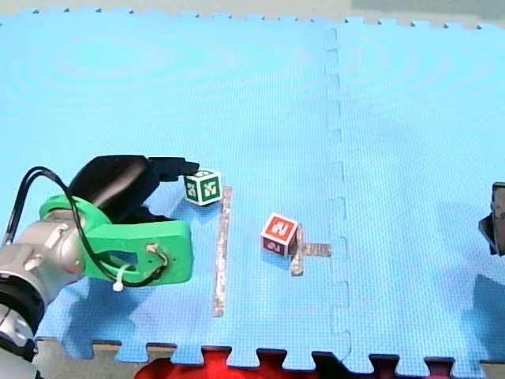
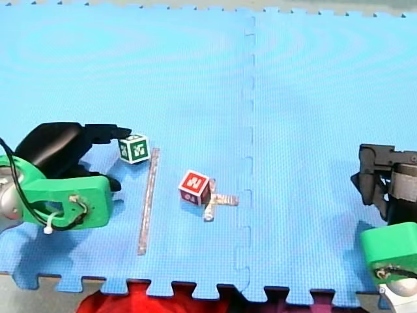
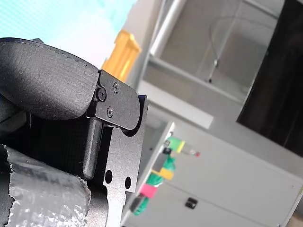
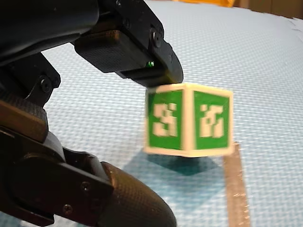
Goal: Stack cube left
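In the first head view, the green cube point(image 1: 203, 187) is seen on the blue foam mat point(image 1: 379, 118), just left of a long tape strip point(image 1: 221, 253). The red cube point(image 1: 279, 234) is set right of that strip and a little nearer, at a short tape cross point(image 1: 312, 250) that is judged to mark the stacking spot. The left hand point(image 1: 126, 183) is extended from the left, and the green cube's far left edge is touched by it. The arm's near end is cut off by the frame.

In the second head view, the right hand point(image 2: 381, 179) is found well apart at the right edge, holding nothing. Whether it is clenched cannot be told, as it is partly cut off.

In the first wrist view, a black hand housing point(image 3: 47, 80) and grey tape wrapping point(image 3: 42, 198) are shown against a cabinet point(image 3: 227, 189). It is the right hand.

In the second wrist view, matched to the left hand by the green cube, an upper fingertip point(image 4: 161, 66) is laid on the cube's top edge. The thumb point(image 4: 128, 203) is kept clear of it, so the hand is taken as unclenched, with no grip closed. A pinch is judged to be in preparation. The cube is smeared and a shadow lies beneath it, so whether it sits flat or tipped cannot be made out.
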`<state>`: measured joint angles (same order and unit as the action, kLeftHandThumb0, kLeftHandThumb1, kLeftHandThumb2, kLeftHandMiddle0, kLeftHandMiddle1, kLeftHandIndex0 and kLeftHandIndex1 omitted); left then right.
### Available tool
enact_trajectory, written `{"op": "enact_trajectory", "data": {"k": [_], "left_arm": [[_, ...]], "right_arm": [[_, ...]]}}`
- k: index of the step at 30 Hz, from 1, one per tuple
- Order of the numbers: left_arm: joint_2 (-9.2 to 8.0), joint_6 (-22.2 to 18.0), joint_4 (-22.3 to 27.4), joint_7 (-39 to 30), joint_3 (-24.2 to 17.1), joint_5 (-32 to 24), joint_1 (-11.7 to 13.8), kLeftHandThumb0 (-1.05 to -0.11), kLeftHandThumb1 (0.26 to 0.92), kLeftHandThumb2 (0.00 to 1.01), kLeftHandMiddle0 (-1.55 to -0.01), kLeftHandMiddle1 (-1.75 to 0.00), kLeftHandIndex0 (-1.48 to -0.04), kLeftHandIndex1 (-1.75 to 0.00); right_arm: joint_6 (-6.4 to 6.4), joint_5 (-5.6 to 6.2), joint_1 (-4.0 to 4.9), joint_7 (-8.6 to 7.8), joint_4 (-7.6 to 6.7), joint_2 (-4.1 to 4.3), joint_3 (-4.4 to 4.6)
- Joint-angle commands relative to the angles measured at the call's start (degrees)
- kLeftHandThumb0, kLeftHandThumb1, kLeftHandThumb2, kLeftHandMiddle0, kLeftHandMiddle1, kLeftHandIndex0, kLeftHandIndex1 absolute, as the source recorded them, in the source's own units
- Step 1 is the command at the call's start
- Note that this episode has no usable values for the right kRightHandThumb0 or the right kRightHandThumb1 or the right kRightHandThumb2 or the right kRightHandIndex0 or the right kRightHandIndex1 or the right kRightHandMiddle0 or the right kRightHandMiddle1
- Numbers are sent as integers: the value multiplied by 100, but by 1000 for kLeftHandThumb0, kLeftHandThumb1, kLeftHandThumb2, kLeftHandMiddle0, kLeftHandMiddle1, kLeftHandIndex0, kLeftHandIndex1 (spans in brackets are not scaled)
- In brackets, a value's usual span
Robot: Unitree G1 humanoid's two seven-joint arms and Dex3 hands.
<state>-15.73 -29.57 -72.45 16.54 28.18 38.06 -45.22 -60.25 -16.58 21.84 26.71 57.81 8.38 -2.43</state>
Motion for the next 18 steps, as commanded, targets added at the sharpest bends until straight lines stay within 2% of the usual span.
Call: {"op": "enact_trajectory", "data": {"k": [1, 10, 14, 18], "left_arm": [[44, 55, -5, -30, 66, 65, -88, -1009, 872, 14, -930, -1746, -567, 0], [182, 40, -12, 23, 144, 115, -269, -1022, 874, 7, -986, -1746, -574, -4], [195, 39, -18, -114, 108, 50, -296, -1024, 874, 5, -995, -1746, -579, -6], [194, -7, -10, -161, 83, 17, -294, -1030, 874, 4, -998, -1746, -584, -7]], "right_arm": [[-44, 18, 5, 22, 13, 23, -14], [-56, 7, -64, 69, -55, 21, -25], [-13, -38, -104, 145, -94, 15, -27], [36, -111, -106, 277, -95, 2, -22]]}}
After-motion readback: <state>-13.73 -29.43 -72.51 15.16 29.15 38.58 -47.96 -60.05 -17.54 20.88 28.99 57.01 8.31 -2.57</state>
